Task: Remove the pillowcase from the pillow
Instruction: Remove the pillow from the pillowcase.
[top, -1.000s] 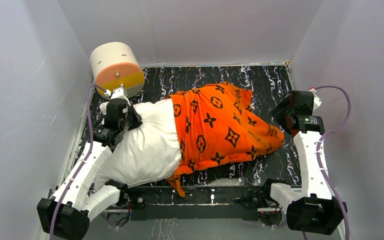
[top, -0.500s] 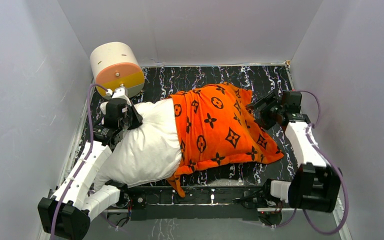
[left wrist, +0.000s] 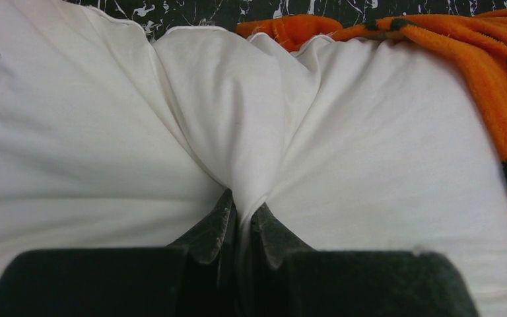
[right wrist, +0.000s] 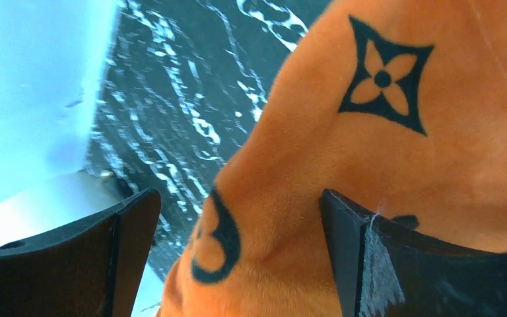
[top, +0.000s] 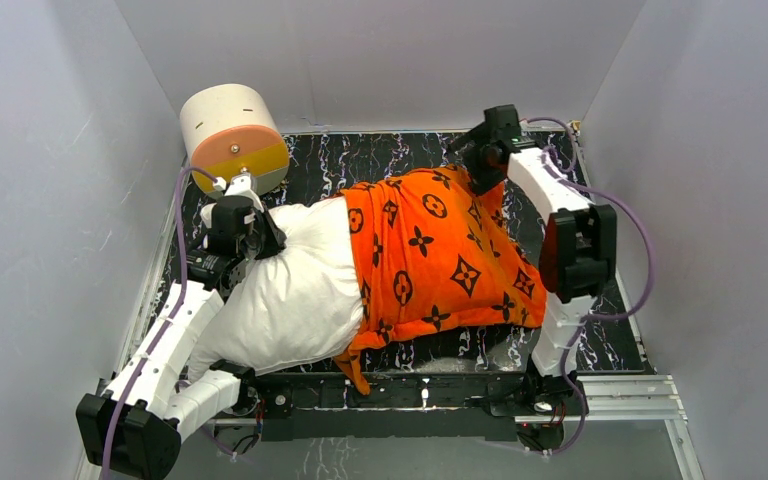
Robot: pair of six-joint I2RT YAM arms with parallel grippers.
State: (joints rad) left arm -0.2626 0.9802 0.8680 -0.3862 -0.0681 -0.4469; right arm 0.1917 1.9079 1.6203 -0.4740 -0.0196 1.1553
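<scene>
The left tool (left wrist: pixel 243 209) pinches the pillow (top: pixel 295 285); the right tool (right wrist: pixel 237 198) is spread above the pillowcase (top: pixel 440 250); a cream-and-orange cylinder (top: pixel 232 135) stands at ten o'clock.

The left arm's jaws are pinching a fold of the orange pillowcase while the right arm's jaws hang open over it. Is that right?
Not quite. The left wrist view shows the left jaws pinching a fold of the white pillow, not the pillowcase. The right jaws do hang open over the pillowcase.
</scene>
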